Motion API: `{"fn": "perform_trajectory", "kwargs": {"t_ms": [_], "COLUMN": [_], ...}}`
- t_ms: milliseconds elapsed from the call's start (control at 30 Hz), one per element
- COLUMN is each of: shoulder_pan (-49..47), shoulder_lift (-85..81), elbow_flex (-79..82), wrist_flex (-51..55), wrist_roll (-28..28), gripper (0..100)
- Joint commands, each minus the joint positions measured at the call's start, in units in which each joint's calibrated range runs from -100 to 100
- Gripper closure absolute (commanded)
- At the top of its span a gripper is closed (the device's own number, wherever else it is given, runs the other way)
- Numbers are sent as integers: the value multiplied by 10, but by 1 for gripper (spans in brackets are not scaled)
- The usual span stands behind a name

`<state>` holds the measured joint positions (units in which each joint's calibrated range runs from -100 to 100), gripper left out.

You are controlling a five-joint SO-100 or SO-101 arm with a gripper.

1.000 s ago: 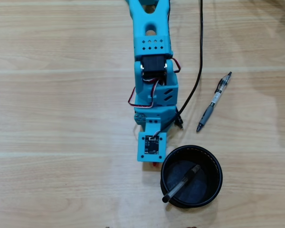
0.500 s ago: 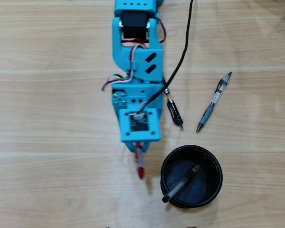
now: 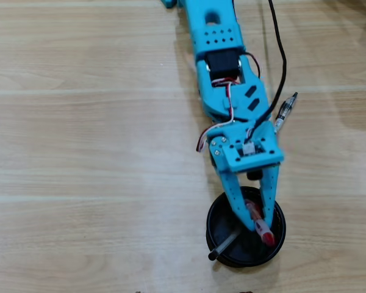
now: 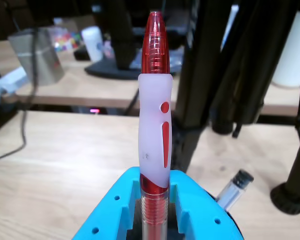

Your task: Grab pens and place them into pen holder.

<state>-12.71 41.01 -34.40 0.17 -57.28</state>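
- Counter (image 3: 79, 152): pale wood-grain planks; carries the pen holder and 2 loose pens, 1 of them out of sight under the arm.
- Arm (image 3: 222, 67): turquoise, reaches down the overhead view from the top edge to the pen holder; a black cable (image 3: 279, 49) runs along its right side as seen in that view.
- Pen holder (image 3: 215, 215): round black cup, at the bottom centre-right of the overhead view, directly under the tool.
- Tool (image 3: 261, 224): 2 turquoise fingers over the pen holder's opening, clenched on the red and white pen.
- Red and white pen (image 3: 260, 224): held between the fingers above the pen holder's inside; in the wrist view (image 4: 155, 125) it stands upright out of the turquoise clamp, red tip uppermost.
- Black pen (image 3: 222, 247): inside the pen holder, leaning, its end poking over the lower-left rim.
- Clear pen with grey rubber sleeve (image 3: 285, 110): on the counter, up and to the right of the pen holder, mostly hidden behind the arm.
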Motion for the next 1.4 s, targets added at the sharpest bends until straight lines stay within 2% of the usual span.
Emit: {"fn": "perform_trajectory", "kwargs": {"t_ms": [0, 167, 400, 500, 567, 667, 733, 800, 900, 1000, 1067, 1367], "shoulder_pan": [-2, -1, 6, 14, 17, 23, 35, 36, 8, -25, -38, -9], "shoulder_lift": [38, 56, -4, -68, -147, -287, -348, -358, -343, -322, -309, -229], "elbow_flex": [-85, -117, -111, -99, -77, -23, 37, 114, 243, 312, 323, 323], "wrist_flex": [-24, -24, -18, 29, 162, 482, 680, 803, 796, 718, 684, 662], "wrist_roll": [-4, 1, 5, 69, 117, 175, 201, 202, 201, 202, 202, 202], "gripper": [97, 88, 92, 93, 93, 92, 92, 92, 91, 82, 78, 78]}}
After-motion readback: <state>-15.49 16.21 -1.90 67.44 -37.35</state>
